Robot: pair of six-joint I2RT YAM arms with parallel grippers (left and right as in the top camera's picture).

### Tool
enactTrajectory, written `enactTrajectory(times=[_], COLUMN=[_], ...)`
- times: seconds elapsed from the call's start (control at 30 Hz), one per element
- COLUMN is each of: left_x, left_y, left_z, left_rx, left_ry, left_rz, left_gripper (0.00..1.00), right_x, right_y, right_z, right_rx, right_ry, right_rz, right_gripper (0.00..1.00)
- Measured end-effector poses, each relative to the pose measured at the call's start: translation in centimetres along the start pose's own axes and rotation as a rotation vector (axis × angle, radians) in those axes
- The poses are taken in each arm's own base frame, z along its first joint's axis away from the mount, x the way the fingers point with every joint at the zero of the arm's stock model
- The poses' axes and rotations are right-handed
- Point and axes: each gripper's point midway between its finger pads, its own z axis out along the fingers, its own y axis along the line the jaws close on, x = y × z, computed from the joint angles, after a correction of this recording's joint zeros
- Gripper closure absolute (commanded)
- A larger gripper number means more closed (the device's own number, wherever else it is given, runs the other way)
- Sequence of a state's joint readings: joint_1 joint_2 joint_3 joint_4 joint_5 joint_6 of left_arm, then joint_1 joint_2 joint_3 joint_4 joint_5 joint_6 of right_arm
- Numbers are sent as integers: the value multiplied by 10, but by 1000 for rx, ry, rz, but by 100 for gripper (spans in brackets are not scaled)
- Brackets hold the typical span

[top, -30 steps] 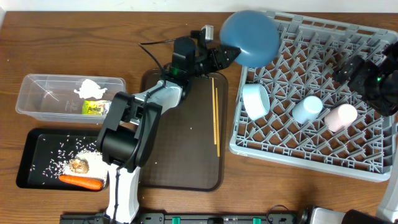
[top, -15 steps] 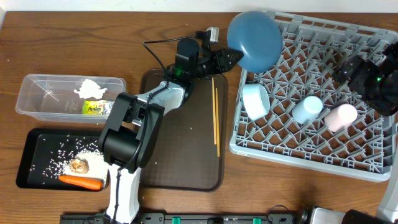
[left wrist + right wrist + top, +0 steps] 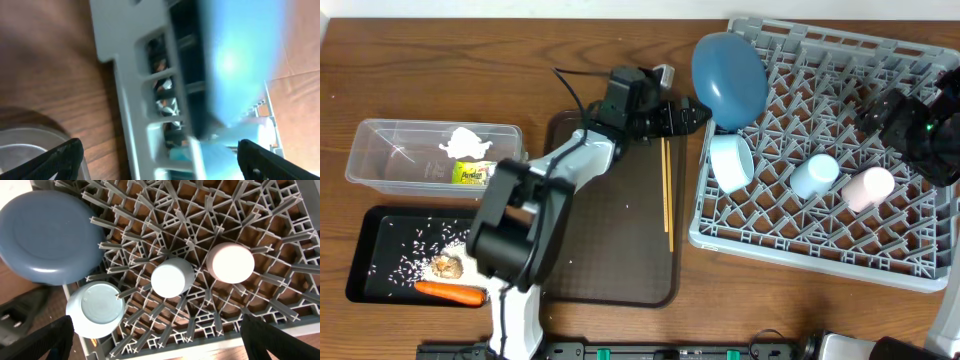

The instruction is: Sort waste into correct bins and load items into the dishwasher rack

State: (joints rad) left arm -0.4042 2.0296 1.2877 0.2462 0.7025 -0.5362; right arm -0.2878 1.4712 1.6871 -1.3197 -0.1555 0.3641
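The large blue plate (image 3: pixel 730 65) stands tilted on its edge in the back left corner of the grey dishwasher rack (image 3: pixel 820 245). My left gripper (image 3: pixel 698 115) is open just left of the rack, below the plate and apart from it. In the left wrist view (image 3: pixel 159 155) the plate (image 3: pixel 240 55) is a blue blur behind the rack wall (image 3: pixel 135 100). The white-blue bowl (image 3: pixel 732 160), light blue cup (image 3: pixel 815 175) and pink cup (image 3: pixel 868 188) sit in the rack. The chopsticks (image 3: pixel 667 190) lie on the brown tray. My right gripper (image 3: pixel 888 112) is open and empty above the rack (image 3: pixel 200 210).
The clear tub (image 3: pixel 380 150) holds the wrapper (image 3: pixel 465 140) and the green-yellow packet (image 3: pixel 472 173). The black tray (image 3: pixel 375 250) holds rice (image 3: pixel 420 240), a brown lump (image 3: pixel 446 266) and the carrot (image 3: pixel 450 292). The dark brown serving tray (image 3: pixel 620 250) lies in the middle.
The left gripper carried the blue plate right into the rack corner, then opened and dropped back from it. The right arm has not moved.
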Motion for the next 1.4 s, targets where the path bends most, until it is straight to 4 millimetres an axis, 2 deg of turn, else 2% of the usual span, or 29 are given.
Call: enactTrajectory(times=[0.13, 0.23, 0.33, 0.43, 0.47, 0.57, 0.6, 0.7, 0.8, 0.83, 0.93, 1.03, 1.1, 1.27, 1.4], left_x=[-25, -32, -26, -12, -6, 12, 19, 38, 59, 66, 93, 119, 129, 128, 127], left_y=[-34, -47, -49, -40, -37, -32, -30, -27, -17, -11, 9, 31, 44, 66, 89], left_z=[-27, -40, -51, -68, -76, -111, -123, -164, -189, -193, -198, -201, -207, -231, -264], left_rx=[4, 0, -38, -126, -166, -307, -349, -493, -600, -629, -694, -750, -803, -908, -983], left_ry=[-74, -96, -67, -13, 7, 57, 74, 120, 194, 226, 323, 396, 422, 400, 368], left_rz=[112, 149, 128, 84, 72, 45, 44, 55, 67, 67, 48, 11, -20, -118, -270], left_gripper=[2, 2, 2, 0, 3, 19, 34, 59, 73, 73, 76, 75, 74, 74, 72], right_x=[0, 1, 3, 5, 6, 11, 14, 23, 31, 34, 45, 67, 84, 147, 198], right_y=[0, 0, -1, -1, -1, 3, 5, 14, 24, 28, 44, 70, 89, 149, 194], right_z=[0, 0, 0, 0, 0, 1, 1, 2, 3, 3, 5, 13, 24, 63, 85], right_rx=[0, 2, 4, 6, 6, 6, 5, -1, -13, -17, -43, -100, -150, -302, -419], right_ry=[1, 6, 12, 19, 24, 38, 47, 71, 90, 96, 114, 157, 184, 226, 207], right_rz=[0, 1, -13, -36, -43, -82, -97, -143, -189, -207, -267, -353, -417, -583, -696], right_gripper=[1, 1, 1, 1, 1, 1, 1, 2, 8, 12, 27, 41, 46, 52, 52])
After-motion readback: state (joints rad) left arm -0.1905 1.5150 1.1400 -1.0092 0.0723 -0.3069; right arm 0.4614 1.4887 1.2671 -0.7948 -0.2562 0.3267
